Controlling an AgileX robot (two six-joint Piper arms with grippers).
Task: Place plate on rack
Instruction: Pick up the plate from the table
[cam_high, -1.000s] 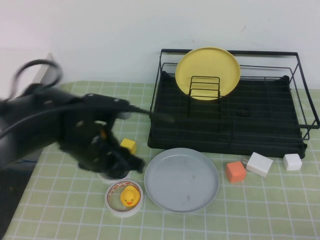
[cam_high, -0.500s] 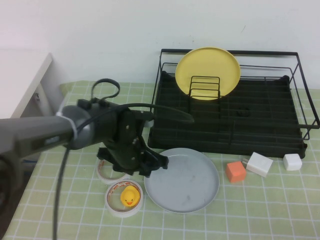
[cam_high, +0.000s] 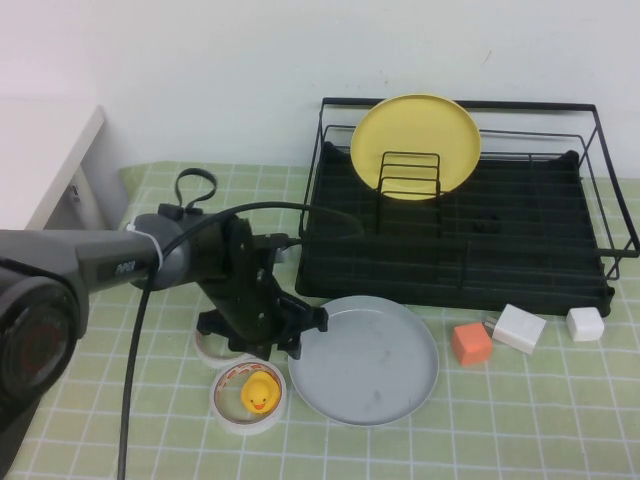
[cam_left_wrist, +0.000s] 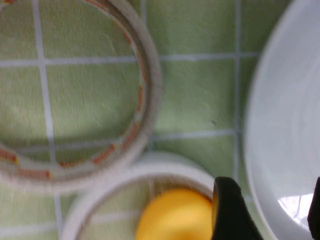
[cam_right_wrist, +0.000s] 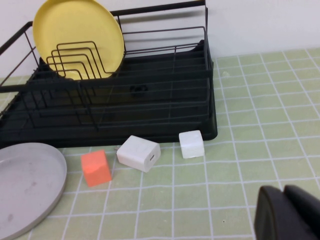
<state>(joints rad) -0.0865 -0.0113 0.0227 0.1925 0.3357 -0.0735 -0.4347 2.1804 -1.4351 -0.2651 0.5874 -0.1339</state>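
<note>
The light grey plate (cam_high: 363, 359) lies flat on the green checked cloth in front of the black wire rack (cam_high: 460, 270). My left gripper (cam_high: 285, 340) is low at the plate's left rim. In the left wrist view the left gripper (cam_left_wrist: 270, 212) is open, with one finger (cam_left_wrist: 227, 210) outside the rim and the other at the frame's edge over the plate (cam_left_wrist: 285, 125). My right gripper (cam_right_wrist: 287, 215) is shut and empty, over the cloth on the right, out of the high view. The plate (cam_right_wrist: 25, 185) and rack (cam_right_wrist: 125, 100) show in the right wrist view.
A yellow plate (cam_high: 415, 145) stands upright in the rack's dividers. A tape roll (cam_high: 247, 397) holding a yellow duck (cam_high: 259, 392) sits by the plate's left edge, with another tape ring (cam_high: 212, 347) beside it. An orange cube (cam_high: 470, 343), white charger (cam_high: 519, 328) and white cube (cam_high: 585, 323) lie at the right.
My left arm has swung in from the left and come down at the grey plate's left rim. The plate and the other objects have not moved.
</note>
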